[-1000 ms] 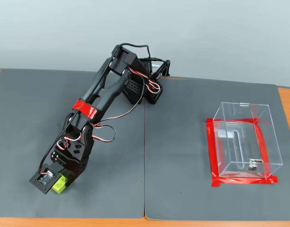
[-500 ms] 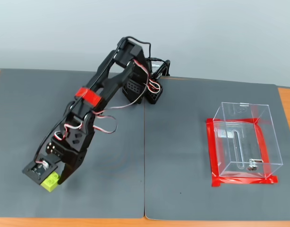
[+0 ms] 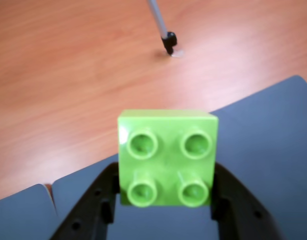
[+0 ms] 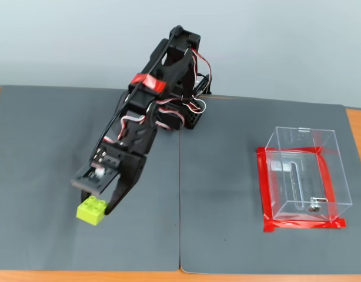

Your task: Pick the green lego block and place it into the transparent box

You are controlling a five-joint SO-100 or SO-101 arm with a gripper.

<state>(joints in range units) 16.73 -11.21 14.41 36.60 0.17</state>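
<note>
- A black robot arm reaches from the back of a dark grey table mat [image 4: 239,135] toward the front left in the fixed view.
- Its two-finger black gripper [image 4: 98,210] is clamped on a small lime-green square plastic lego block with four round studs [image 4: 92,211]; in the wrist view a black finger [image 3: 226,192] presses each side of the block [image 3: 167,157], studs facing the camera.
- The block appears lifted clear of the mat, though the fixed view does not show the gap plainly.
- A clear plastic rectangular box with thin see-through walls [image 4: 335,154] stands well apart on the right of the mat, edged by red tape [image 4: 261,188], with nothing inside but a slot and a small metal fitting [image 4: 314,205] in its base.
- The wrist view also shows orange-brown wooden tabletop [image 3: 68,75] beyond the mat edge, with a thin metal rod [image 3: 161,22] resting on it.
- Risk, as a judgement: the fingers hold only the lower half of the block, so a quick swing toward the box could twist or drop it.
- The box walls are thin and hard to see; coming in too low could knock a wall and shift the box off its tape.
</note>
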